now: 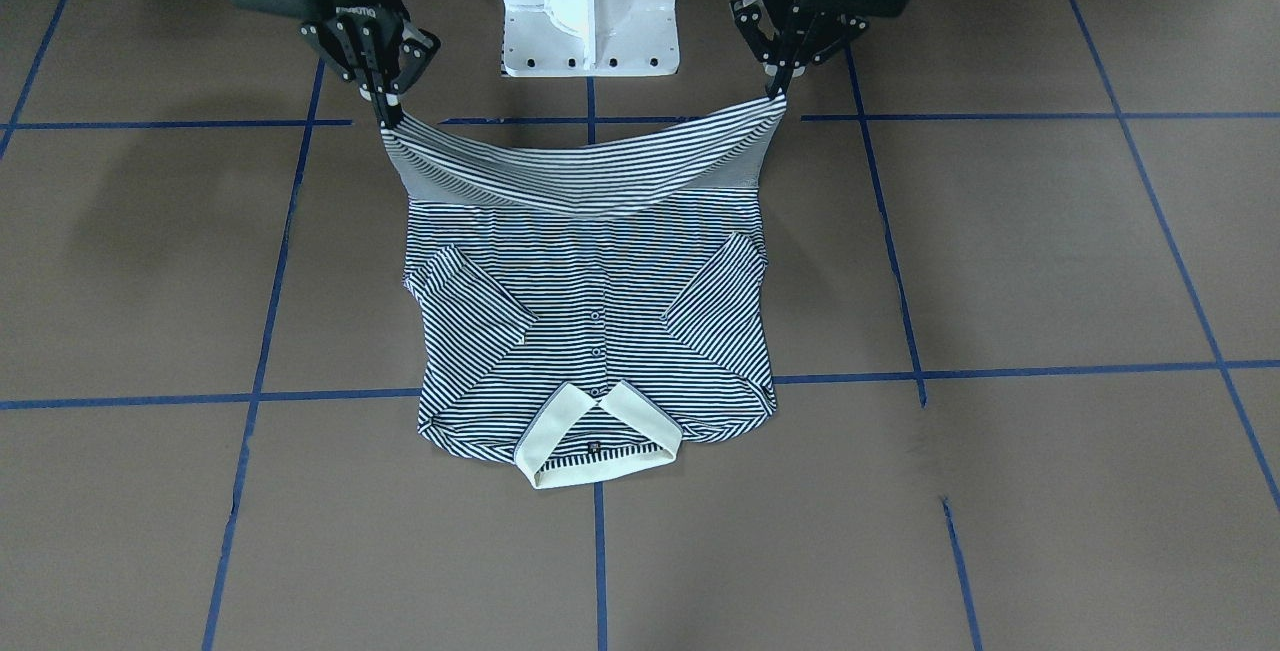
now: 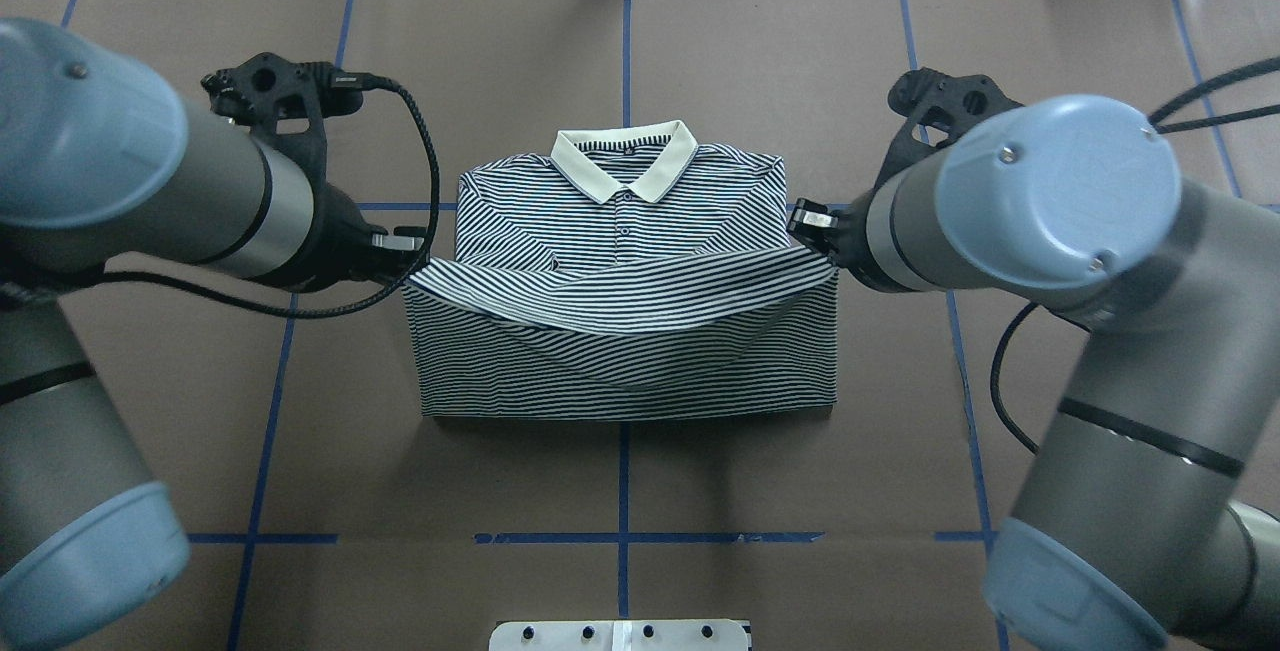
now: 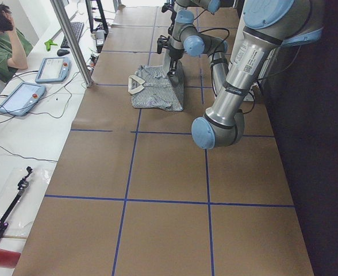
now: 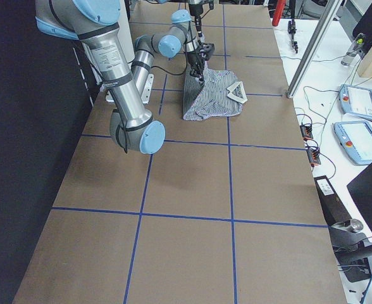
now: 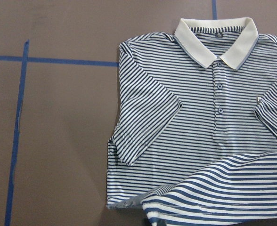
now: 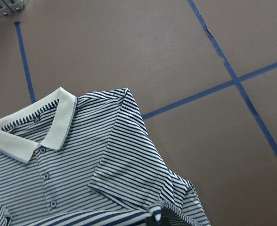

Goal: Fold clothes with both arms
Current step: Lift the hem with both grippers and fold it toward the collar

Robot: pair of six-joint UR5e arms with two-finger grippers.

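Note:
The striped polo shirt (image 2: 620,221) lies face up on the brown table, its sleeves folded in over the chest and its cream collar (image 2: 625,159) on the side away from the robot. My left gripper (image 2: 408,269) is shut on one corner of the hem. My right gripper (image 2: 826,247) is shut on the other. Both hold the hem (image 1: 585,166) above the table, and it sags between them over the lower half of the shirt. In the front-facing view the left gripper (image 1: 778,91) is on the right and the right gripper (image 1: 388,116) on the left.
The white pedestal base (image 1: 590,6) stands just behind the lifted hem. Blue tape lines (image 2: 622,536) grid the brown table around the shirt. Beyond the far edge, a metal post (image 3: 71,40), control tablets (image 3: 20,98) and a seated person (image 3: 5,40) are at a white desk.

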